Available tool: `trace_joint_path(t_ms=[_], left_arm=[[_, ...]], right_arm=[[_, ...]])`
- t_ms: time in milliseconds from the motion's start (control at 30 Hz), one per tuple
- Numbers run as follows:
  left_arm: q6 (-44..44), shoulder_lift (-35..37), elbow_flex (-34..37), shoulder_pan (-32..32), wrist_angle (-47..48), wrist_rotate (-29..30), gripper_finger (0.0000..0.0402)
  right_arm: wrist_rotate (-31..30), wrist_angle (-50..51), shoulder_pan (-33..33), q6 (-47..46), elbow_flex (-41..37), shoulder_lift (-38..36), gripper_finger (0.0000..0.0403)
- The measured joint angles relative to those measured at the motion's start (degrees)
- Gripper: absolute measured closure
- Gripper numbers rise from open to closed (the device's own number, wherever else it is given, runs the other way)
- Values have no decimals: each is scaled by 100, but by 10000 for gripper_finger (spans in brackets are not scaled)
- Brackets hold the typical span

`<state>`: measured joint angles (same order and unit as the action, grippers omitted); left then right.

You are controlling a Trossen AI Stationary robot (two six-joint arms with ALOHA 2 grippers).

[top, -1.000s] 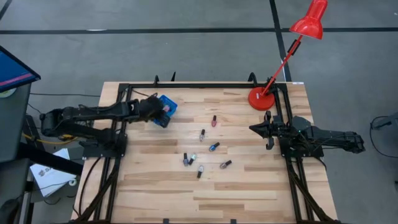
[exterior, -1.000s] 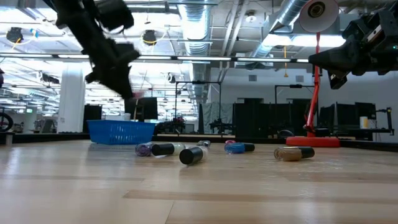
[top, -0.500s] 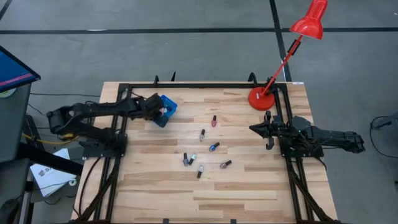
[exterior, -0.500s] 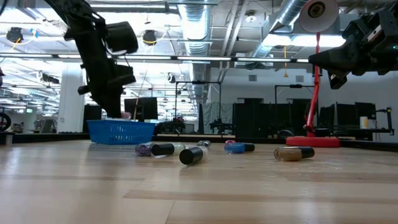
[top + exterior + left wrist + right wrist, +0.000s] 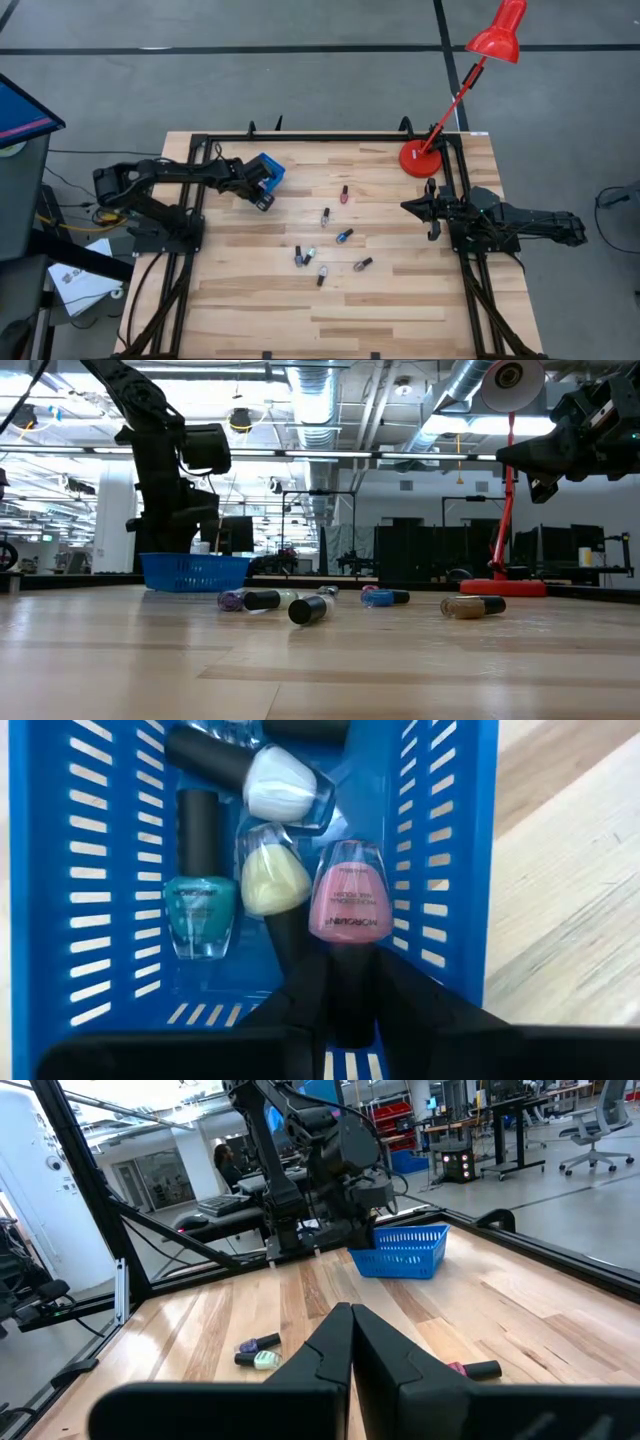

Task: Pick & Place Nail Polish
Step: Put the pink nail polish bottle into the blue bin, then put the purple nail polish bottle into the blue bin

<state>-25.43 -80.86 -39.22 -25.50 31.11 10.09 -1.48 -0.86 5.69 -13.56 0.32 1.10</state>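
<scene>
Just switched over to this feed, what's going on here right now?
The left gripper is over the blue bin at the table's back left, its jaws shut on the dark cap of a pink nail polish bottle held inside the bin. Teal, yellow and white bottles already lie in there. Seven more bottles lie mid-table. The right gripper waits shut at the right side.
</scene>
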Motion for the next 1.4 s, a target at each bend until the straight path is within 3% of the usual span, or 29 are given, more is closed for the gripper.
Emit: trace_joint_path(t_ms=[500,833,1100,1400], left_arm=[[-26,31,0,0,-94,5,282],[-21,974,-678,111,-109,-2,216],[1296,1225,-1082,1265,-587,-851,203],[2523,252,-1051,2289,-1771,-1380,203]], right_arm=[[0,0,1,1,-2,2,403],[0,0,0,0,-2,1,403],[0,0,0,1,-1,2,403],[0,0,1,0,0,1,403]])
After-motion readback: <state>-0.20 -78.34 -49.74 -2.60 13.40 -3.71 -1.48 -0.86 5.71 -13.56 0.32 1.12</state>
